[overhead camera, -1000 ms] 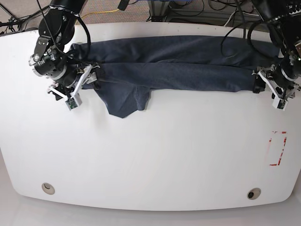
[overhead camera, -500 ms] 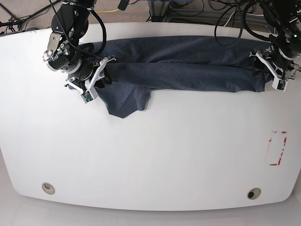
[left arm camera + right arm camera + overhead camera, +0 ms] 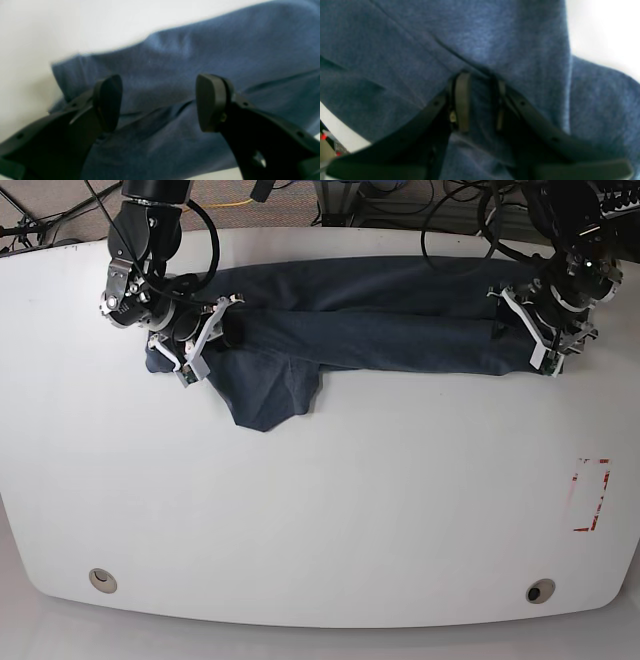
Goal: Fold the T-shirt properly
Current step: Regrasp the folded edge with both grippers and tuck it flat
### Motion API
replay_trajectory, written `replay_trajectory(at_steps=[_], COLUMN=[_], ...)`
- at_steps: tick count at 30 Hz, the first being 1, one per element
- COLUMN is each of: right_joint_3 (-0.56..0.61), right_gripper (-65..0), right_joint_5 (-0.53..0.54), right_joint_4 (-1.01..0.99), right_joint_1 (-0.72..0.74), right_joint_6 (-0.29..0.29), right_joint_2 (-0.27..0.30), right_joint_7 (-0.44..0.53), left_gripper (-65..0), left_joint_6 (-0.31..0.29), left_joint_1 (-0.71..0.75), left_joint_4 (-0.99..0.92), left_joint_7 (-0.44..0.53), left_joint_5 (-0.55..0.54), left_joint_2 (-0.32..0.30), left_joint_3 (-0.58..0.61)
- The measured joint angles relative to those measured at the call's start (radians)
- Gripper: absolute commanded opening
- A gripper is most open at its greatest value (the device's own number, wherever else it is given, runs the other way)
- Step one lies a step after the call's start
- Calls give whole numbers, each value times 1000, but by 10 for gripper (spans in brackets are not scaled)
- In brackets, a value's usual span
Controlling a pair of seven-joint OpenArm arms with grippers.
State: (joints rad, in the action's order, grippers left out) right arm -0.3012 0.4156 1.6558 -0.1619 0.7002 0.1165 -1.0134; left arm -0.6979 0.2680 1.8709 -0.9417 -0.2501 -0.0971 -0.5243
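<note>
A dark slate-blue heathered cotton T-shirt [image 3: 370,320] lies stretched in a long band across the far part of the white rounded surface [image 3: 320,510], folded lengthwise so that one layer overlaps another along a seam-like line running side to side, with a loose triangular flap [image 3: 265,395] hanging toward the near edge below the band's camera-left portion. The right tool [image 3: 205,340], on black arm links at camera-left in the base view, sits over the camera-left end of the cloth; in the right wrist view its two black pads [image 3: 462,102] stand narrow, pinching a ridge of the blue fabric [image 3: 482,100] between them, with cloth bunched all around and a strip of white surface at the upper right. The left tool [image 3: 525,330], at camera-right in the base view, is at the opposite end of the band; in the left wrist view its dark pads [image 3: 210,102] stand wide apart above the cloth [image 3: 175,75], with nothing gripped between them, and the rounded, folded edge of the shirt meets bare white surface behind. On the surface near the camera-right edge is a red rectangular outline marking [image 3: 590,495], well apart from the shirt, and two small round fittings [image 3: 100,580] sit near the front edge.
</note>
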Motion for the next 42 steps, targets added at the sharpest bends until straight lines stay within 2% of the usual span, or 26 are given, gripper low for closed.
replay_trajectory(at_steps=[4, 9, 14, 16, 23, 26, 28, 32, 36, 42], right_joint_3=[1, 1, 2, 2, 2, 2, 2, 2, 5, 5], right_gripper=[-512, -514, -517, -517, -517, -517, -517, -517, -515, -517], right_joint_5=[9, 46, 82, 103, 101, 101, 101, 83, 65, 63], right_joint_4=[-50, -141, -216, -250, -257, -257, -256, -233, -205, -197], right_joint_1=[7, 18, 26, 34, 28, 29, 30, 25, 22, 22], right_joint_6=[0, 17, 30, 46, 44, 44, 44, 42, 34, 32], right_joint_2=[3, 31, 43, 58, 61, 61, 61, 60, 60, 61], right_joint_7=[64, 164, 246, 271, 294, 290, 287, 280, 261, 244], left_gripper=[-231, -229, -229, -229, -229, -229, -229, -229, -229, -229], left_joint_6=[-6, 1, -7, -6, -6, -6, -6, 1, -2, 0], left_joint_1=[-15, -47, -91, -111, -144, -140, -141, -141, -141, -153], left_joint_4=[-115, -220, -273, -300, -329, -260, -189, -83, -65, -66], left_joint_7=[-6, -8, 5, 1, -3, -35, -95, -138, -195, -205], left_joint_5=[11, 24, 1, 13, 9, 8, 4, -71, -147, -157], left_joint_2=[-30, -119, -163, -188, -274, -268, -257, -204, -166, -161], left_joint_3=[-58, -155, -211, -230, -241, -238, -232, -238, -228, -241])
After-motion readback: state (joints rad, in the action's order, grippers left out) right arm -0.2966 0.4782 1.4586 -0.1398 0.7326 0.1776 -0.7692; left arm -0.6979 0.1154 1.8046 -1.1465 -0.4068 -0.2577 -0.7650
